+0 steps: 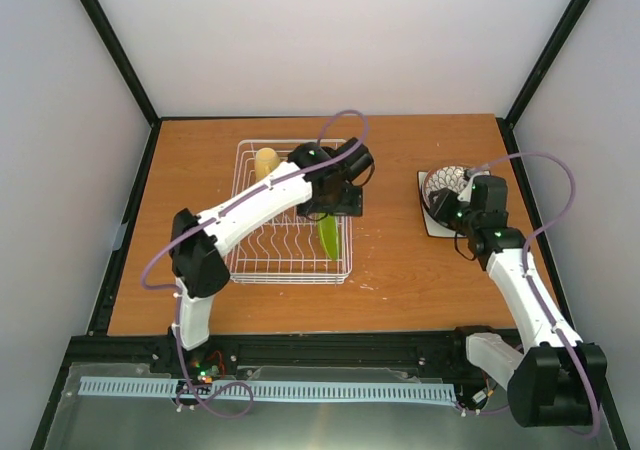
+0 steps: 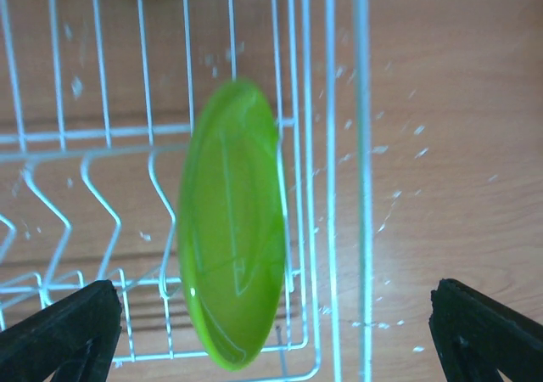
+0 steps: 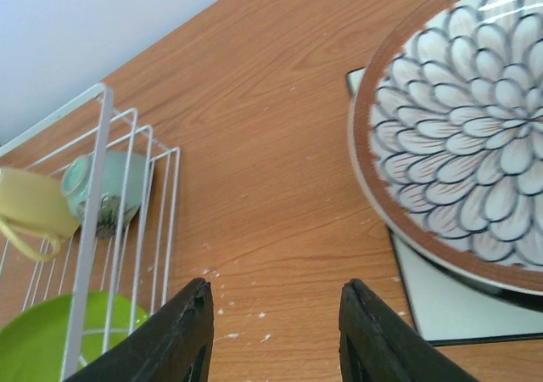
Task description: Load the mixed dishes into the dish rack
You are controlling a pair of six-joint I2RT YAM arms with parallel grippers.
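The white wire dish rack (image 1: 262, 252) stands left of centre. The yellow cup (image 1: 265, 162) lies at its far end. The small lime-green plate (image 1: 328, 237) stands on edge in its right row. My left gripper (image 1: 333, 210) hovers just above that plate, open and empty; in the left wrist view the plate (image 2: 231, 221) sits between wide-apart fingertips (image 2: 64, 331). The petal-patterned red-rimmed plate (image 1: 445, 182) rests on the square white plate (image 1: 438, 225). My right gripper (image 1: 447, 208) is open beside them. The right wrist view shows the mint bowl (image 3: 106, 187) and cup (image 3: 30, 208) in the rack.
A dark rim (image 3: 475, 284) shows between the petal plate (image 3: 458, 144) and the square plate (image 3: 441, 306); it may be the dark-rimmed cream plate. Bare wooden table (image 1: 400, 260) lies between rack and plate stack. Black frame posts bound the table's sides.
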